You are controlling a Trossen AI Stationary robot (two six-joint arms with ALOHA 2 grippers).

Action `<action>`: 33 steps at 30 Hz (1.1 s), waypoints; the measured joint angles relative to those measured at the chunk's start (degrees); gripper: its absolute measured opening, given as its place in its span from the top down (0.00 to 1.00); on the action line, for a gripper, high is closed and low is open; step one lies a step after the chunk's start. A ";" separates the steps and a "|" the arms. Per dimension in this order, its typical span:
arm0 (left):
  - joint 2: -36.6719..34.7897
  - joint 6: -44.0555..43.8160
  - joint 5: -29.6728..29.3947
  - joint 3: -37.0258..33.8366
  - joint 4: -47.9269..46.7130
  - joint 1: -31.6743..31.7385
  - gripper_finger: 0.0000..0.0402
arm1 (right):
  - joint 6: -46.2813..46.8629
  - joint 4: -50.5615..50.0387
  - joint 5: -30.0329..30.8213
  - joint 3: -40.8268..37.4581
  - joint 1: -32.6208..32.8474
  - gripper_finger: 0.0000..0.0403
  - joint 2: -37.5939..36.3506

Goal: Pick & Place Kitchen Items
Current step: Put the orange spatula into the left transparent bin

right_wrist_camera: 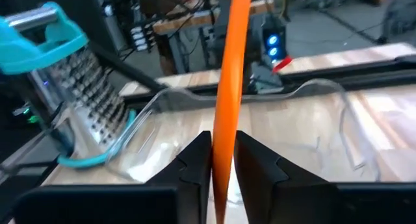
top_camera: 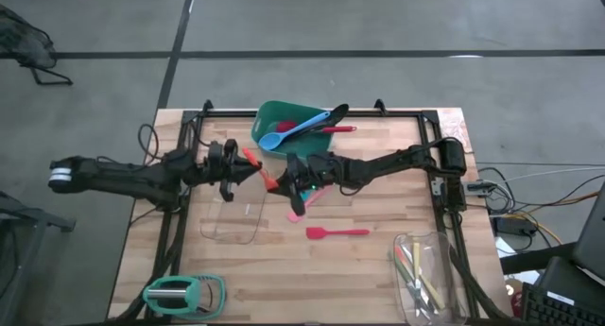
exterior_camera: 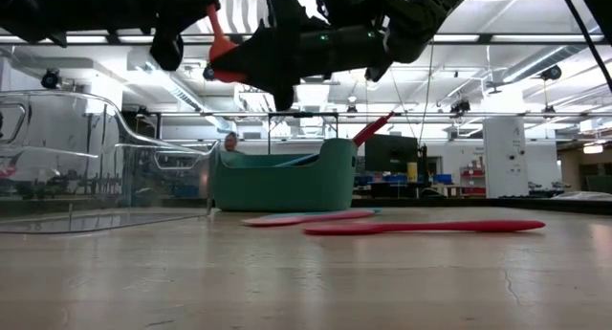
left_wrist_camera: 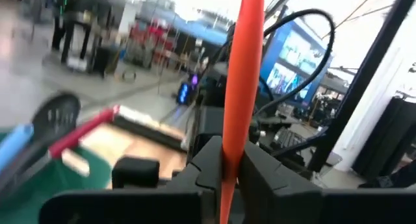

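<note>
- High view: we see both arms meeting over the middle of the wooden table (top_camera: 378, 269), the left gripper (top_camera: 248, 165) and the right gripper (top_camera: 284, 181) close together, with an orange utensil (top_camera: 257, 167) spanning between them.
- Left wrist view: the orange utensil (left_wrist_camera: 237, 87) runs as a slim bar straight through the left gripper (left_wrist_camera: 229, 175); its two dark fingers (left_wrist_camera: 201, 162) press against it from both sides, nearly closed, so we record it as gripped.
- Right wrist view: the same orange bar (right_wrist_camera: 231, 74) sits between the right gripper's (right_wrist_camera: 223, 162) fingers (right_wrist_camera: 195, 159), which flank it closely; we see thin gaps, and we cannot tell whether they clamp it or only bracket it.
- Low view: both grippers hang well above the table, the orange piece (exterior_camera: 222, 53) held up between them.
- Green tub (top_camera: 284, 128) at the far edge holds a blue spoon (top_camera: 298, 130), a long black slotted spoon (top_camera: 333, 113) and a red-handled utensil (top_camera: 340, 129), all leaning out over its rim.
- Red spatula (top_camera: 336, 232) lies flat on the table, nearer the front; a pink utensil (top_camera: 304, 203) lies under the right arm.
- Clear glass tray (top_camera: 232, 217) sits below the left gripper; a second glass tray (top_camera: 425, 269) at front right holds slim cutlery (top_camera: 414, 269).
- Teal-framed grater (top_camera: 184, 293) rests at the front left.
</note>
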 joint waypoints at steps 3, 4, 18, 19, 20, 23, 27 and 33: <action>-1.70 -3.32 0.08 2.10 -8.33 0.00 0.91 | -0.02 -1.69 -2.12 0.00 -0.02 0.81 0.00; -2.29 -3.79 0.18 3.06 -11.41 0.00 0.92 | -0.15 -2.26 -2.55 0.00 0.02 0.79 0.00; -7.47 -13.20 2.81 22.72 -64.23 -0.09 0.90 | -1.84 -8.13 -2.93 -0.17 0.28 0.61 0.00; -7.41 -14.22 2.79 23.31 -66.91 -0.07 0.90 | -1.85 -8.61 -2.93 -0.17 0.28 0.60 0.00; -7.41 -15.40 2.74 23.49 -68.67 -0.07 0.90 | -1.85 -9.06 -2.93 -0.17 0.28 0.59 0.00; -7.21 -18.87 2.69 22.66 -71.64 -0.07 0.90 | -1.81 -10.29 -2.93 -0.17 0.38 0.57 0.04; -6.34 -22.08 2.65 19.57 -71.51 -0.07 0.90 | -1.94 -11.61 -3.00 -0.17 0.55 0.55 0.04; -3.45 -24.13 4.96 14.81 -70.80 -0.06 0.90 | -2.42 -12.68 -2.93 -0.17 0.52 0.55 0.04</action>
